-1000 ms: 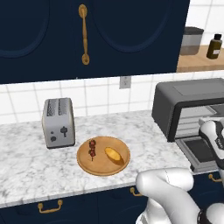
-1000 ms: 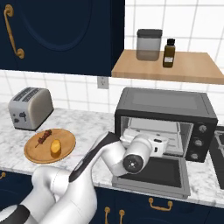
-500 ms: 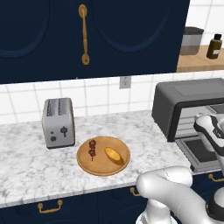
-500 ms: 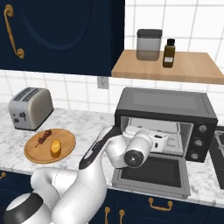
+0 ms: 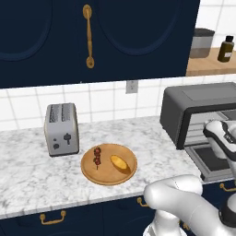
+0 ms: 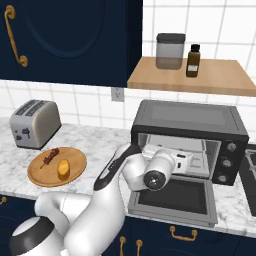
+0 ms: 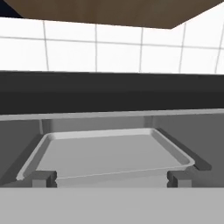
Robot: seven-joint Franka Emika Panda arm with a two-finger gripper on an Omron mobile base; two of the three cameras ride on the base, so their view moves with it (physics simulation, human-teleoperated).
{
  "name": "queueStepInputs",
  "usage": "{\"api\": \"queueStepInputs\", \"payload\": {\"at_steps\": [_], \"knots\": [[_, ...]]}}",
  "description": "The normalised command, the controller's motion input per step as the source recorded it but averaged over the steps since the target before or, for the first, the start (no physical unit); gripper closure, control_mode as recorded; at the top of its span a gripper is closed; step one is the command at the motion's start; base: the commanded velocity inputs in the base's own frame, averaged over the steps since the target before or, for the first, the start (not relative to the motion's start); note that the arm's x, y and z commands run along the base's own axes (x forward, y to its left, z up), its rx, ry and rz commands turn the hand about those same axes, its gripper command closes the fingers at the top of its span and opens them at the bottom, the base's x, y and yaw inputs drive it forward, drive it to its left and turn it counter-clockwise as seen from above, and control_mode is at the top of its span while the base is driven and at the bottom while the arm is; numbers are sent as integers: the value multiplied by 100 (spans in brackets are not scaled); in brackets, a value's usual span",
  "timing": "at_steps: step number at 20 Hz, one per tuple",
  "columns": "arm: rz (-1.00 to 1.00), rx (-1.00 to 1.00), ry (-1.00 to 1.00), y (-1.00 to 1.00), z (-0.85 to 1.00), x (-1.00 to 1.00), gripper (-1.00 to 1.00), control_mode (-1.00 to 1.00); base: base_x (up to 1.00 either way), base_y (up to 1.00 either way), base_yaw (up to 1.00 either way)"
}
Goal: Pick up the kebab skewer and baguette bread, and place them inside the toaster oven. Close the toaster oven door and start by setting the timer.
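left base view: the short kebab skewer [image 5: 97,156] and golden baguette bread [image 5: 119,162] lie on a round wooden plate [image 5: 109,176] beside the silver toaster [image 5: 61,128], well left of the dark grey toaster oven [image 5: 196,110].

right base view: the toaster oven door [image 6: 173,200] hangs open under the arm's hand.

hand view: the gripper [image 7: 112,179], fingers spread wide and empty, faces the grey tray [image 7: 109,153] inside.

Marble counter [image 5: 27,179] bears toaster [image 5: 61,129], wooden plate [image 5: 109,164], toaster oven [image 6: 192,135].
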Motion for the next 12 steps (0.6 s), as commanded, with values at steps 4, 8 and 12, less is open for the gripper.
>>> {"api": "queueStepInputs", "payload": {"at_steps": [4,8,12], "knots": [[10,0,7,-26,-9,23,-100,-100,0,0,0],[6,0,3,-37,-8,42,-100,-100,0,0,0],[2,-1,2,-17,-37,27,-100,-100,0,0,0]]}}
